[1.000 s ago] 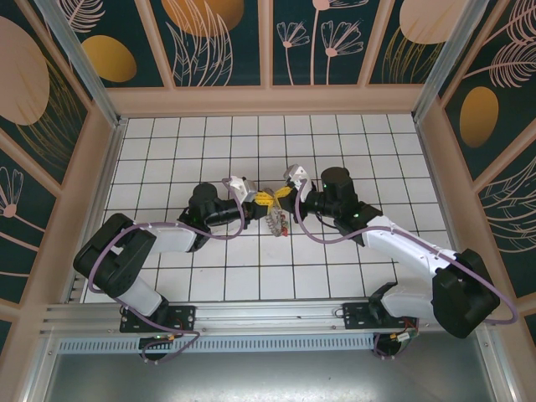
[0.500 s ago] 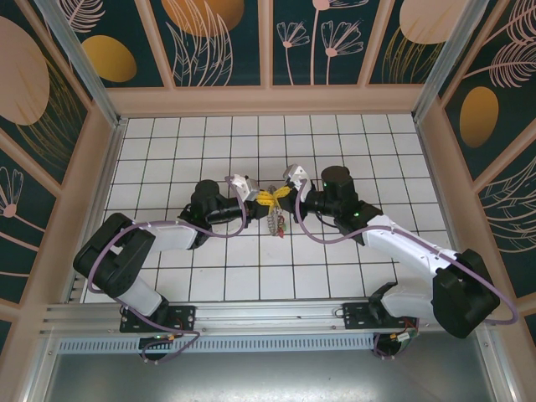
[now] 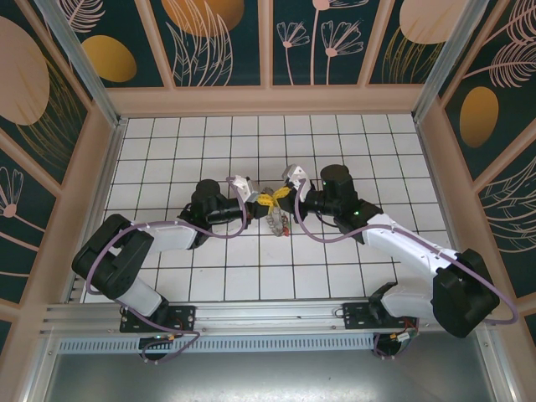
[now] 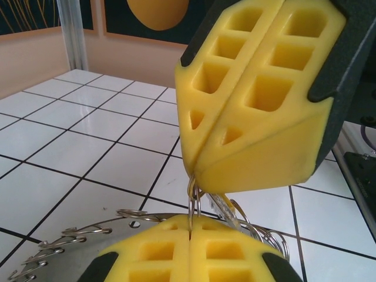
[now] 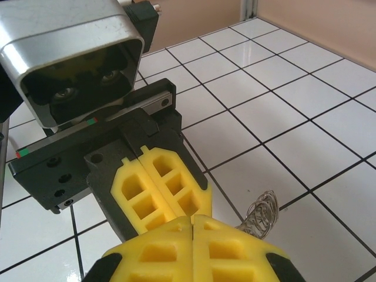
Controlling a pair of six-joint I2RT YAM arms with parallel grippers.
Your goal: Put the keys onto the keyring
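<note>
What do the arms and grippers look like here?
The left arm and right arm have white shells, black joints and a looping purple cable each. The left gripper and right gripper carry yellow fingers moulded with square pockets, in black holders; a silver camera housing tops the left wrist.

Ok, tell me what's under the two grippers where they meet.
Below the shut left gripper and right gripper runs the keyring, its looped wire rim over white floor tiles. Both pinch its thin rings. The left gripper's pads cover the rest of the hoop.
</note>
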